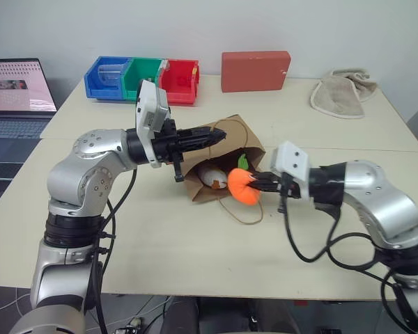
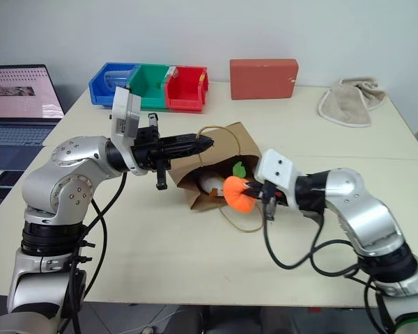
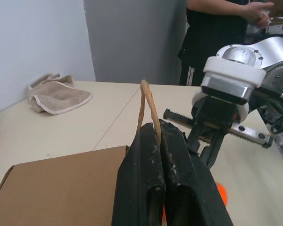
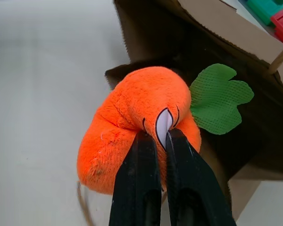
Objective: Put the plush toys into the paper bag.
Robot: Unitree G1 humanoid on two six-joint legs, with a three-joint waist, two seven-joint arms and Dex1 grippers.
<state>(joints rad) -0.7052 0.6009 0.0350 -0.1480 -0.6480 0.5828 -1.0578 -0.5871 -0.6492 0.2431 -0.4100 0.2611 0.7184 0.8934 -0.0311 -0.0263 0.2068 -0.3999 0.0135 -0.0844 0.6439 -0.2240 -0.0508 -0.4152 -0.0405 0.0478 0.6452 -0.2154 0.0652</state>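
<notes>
The brown paper bag [image 1: 235,141] lies on its side on the table, its mouth facing my right arm. My left gripper [image 1: 219,136] is shut on one of its loop handles [image 3: 146,100] and holds the upper edge of the mouth up. My right gripper [image 4: 161,133] is shut on the orange carrot plush [image 1: 242,187], which hangs right at the bag's mouth with its green top [image 4: 220,97] pointing inward. The white egg plush [image 1: 212,177] lies inside the bag, partly hidden by the carrot.
The bag's other handle [image 1: 250,213] lies loose on the table in front of the bag. At the back stand blue, green and red bins [image 1: 143,78], a red block [image 1: 255,70] and a beige towel [image 1: 341,93]. A laptop [image 1: 17,97] sits far left. A person [image 3: 217,28] stands beyond the table.
</notes>
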